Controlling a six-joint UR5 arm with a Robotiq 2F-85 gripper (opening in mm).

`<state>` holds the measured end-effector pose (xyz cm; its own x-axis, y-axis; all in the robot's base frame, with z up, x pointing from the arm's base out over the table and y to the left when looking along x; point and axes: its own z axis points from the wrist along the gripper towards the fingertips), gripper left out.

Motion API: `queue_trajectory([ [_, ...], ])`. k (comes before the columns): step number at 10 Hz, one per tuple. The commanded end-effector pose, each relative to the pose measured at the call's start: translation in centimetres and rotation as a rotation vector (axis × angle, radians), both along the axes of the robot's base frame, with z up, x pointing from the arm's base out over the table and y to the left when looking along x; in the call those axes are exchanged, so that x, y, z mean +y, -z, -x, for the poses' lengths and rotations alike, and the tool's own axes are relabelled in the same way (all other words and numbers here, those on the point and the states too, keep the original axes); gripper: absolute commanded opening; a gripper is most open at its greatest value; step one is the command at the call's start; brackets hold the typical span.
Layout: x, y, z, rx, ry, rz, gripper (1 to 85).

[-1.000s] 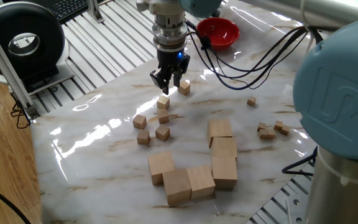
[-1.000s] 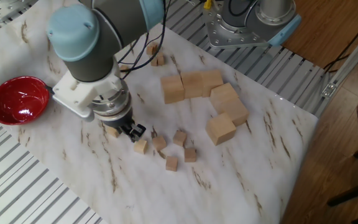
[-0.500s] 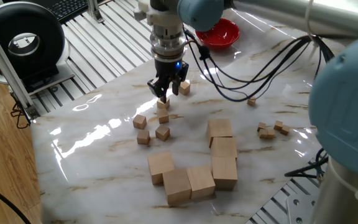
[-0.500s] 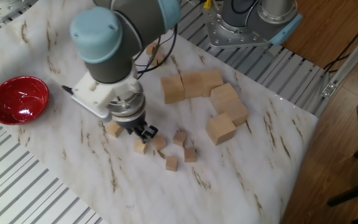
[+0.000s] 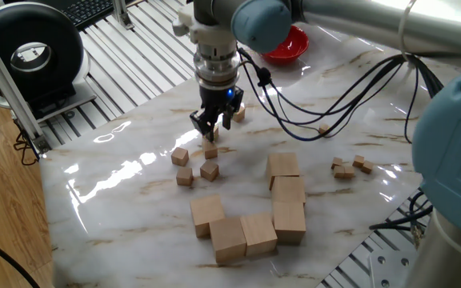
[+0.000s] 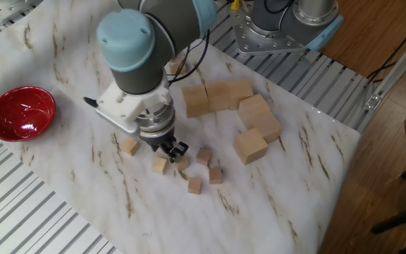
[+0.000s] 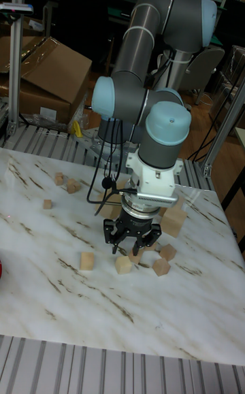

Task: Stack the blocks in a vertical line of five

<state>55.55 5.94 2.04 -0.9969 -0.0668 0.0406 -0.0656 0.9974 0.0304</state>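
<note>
Small blocks cluster mid-table under the gripper; large cubes lie beside them, bowl at the far edge.

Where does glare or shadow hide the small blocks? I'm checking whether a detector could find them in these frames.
One fixed view: bright glare streaks on the marble table, left of the blocks, which stay readable. The other fixed view: even light, but the gripper covers one block. Tall fixed view: dim background, blocks under the gripper shadowed.
</note>
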Motion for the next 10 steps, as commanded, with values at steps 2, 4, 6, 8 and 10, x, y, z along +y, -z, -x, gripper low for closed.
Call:
queue_trajectory([
  [2, 0.1, 1.4, -0.3, -0.015, 0.0, 0.005, 49.7],
  [4, 0.2, 1.2, -0.7, -0.034, 0.0, 0.004, 49.3],
  [6, 0.1, 0.6, -0.5, -0.032, 0.0, 0.004, 49.3],
  [8, -0.3, -0.4, -0.4, -0.031, -0.013, 0.013, 49.3],
  [10, -0.6, -1.0, -0.4, -0.028, -0.022, 0.017, 49.3],
])
